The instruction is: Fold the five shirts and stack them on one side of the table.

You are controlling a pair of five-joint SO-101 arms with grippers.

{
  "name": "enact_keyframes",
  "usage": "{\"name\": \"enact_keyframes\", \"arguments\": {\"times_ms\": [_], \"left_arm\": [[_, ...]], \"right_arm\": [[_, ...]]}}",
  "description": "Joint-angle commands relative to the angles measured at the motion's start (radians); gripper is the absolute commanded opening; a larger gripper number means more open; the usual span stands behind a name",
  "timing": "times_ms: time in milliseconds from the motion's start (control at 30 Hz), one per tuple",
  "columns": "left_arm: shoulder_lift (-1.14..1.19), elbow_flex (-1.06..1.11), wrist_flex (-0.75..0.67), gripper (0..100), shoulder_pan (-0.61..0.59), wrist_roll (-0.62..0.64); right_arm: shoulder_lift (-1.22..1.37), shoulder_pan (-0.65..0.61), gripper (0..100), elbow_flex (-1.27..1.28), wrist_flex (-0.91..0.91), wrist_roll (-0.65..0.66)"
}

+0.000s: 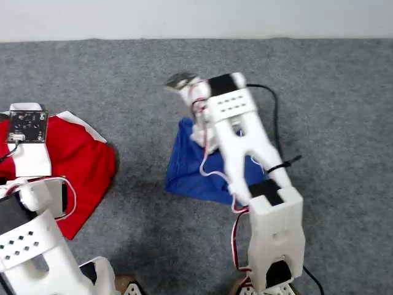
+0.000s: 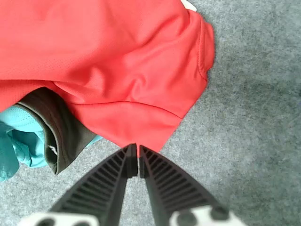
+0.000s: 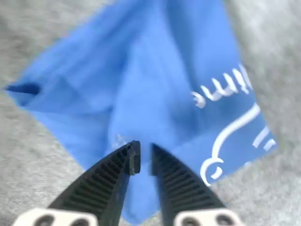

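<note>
A blue shirt (image 1: 190, 172) with white print lies folded at the table's middle. My right gripper (image 3: 143, 157) is over it, the jaws nearly together with blue cloth (image 3: 155, 84) below them; from above, the right gripper (image 1: 201, 134) sits at the shirt's far edge. At the left lies a red shirt (image 1: 80, 160) on top of a pile. In the left wrist view the red shirt (image 2: 117, 61) covers a dark olive shirt (image 2: 56, 127) and a teal one (image 2: 19, 136). My left gripper (image 2: 138, 160) is shut at the red shirt's corner, holding nothing.
The table (image 1: 331, 92) has a grey felt-like surface with bare room on the right and at the far side. A white wall (image 1: 196, 18) bounds the far edge. A black cable (image 1: 273, 117) runs along the right arm. The left arm (image 1: 31, 246) fills the near left corner.
</note>
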Motion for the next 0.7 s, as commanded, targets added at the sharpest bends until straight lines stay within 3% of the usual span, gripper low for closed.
{"name": "enact_keyframes", "arguments": {"times_ms": [0,233,433,667], "left_arm": [[-0.017,-0.005,-0.021,2,0.003,0.003],[-0.017,-0.005,-0.021,2,0.003,0.003],[-0.017,-0.005,-0.021,2,0.003,0.003],[-0.017,-0.004,-0.021,2,0.003,0.003]], "right_arm": [[0.016,0.061,18.7,-0.011,0.039,-0.017],[0.134,0.059,16.4,-0.012,0.001,-0.043],[0.130,0.038,0.6,-0.012,0.021,-0.040],[-0.047,-0.025,0.9,-0.005,0.044,-0.012]]}}
